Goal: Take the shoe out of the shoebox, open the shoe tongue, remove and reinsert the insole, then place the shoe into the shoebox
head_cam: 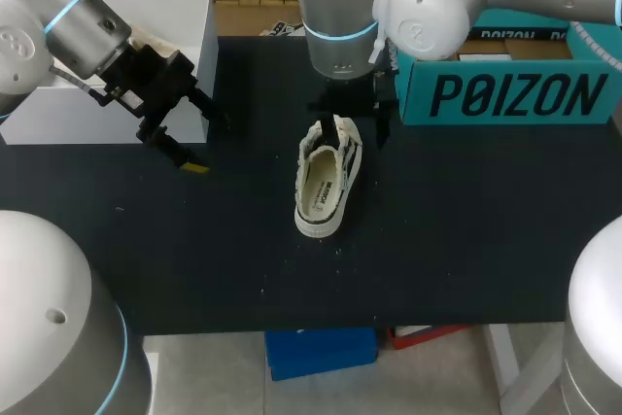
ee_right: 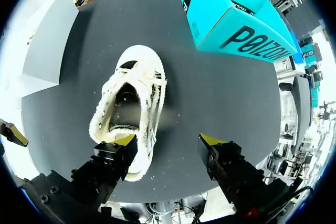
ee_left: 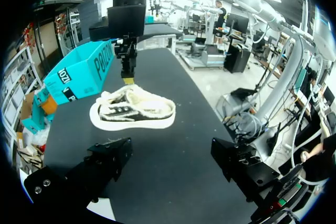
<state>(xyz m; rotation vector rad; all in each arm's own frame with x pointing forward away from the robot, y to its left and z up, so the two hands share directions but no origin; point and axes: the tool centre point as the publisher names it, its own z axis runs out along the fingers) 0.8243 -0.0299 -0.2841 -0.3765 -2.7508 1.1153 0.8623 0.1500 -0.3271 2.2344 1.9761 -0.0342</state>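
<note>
Our white shoe on the bench
Black-striped, fleecy-edged, near the teal shoebox; our left gripper and right gripper both gape wide.

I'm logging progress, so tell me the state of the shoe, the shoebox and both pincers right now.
Shoe: out of the box, upright on its sole on the table, opening facing up.
Shoebox: open at the top, standing at the table's far right.
Left pincer: open, holding nothing, well clear of the shoe.
Right pincer: open, holding nothing, poised over one end of the shoe.
</note>
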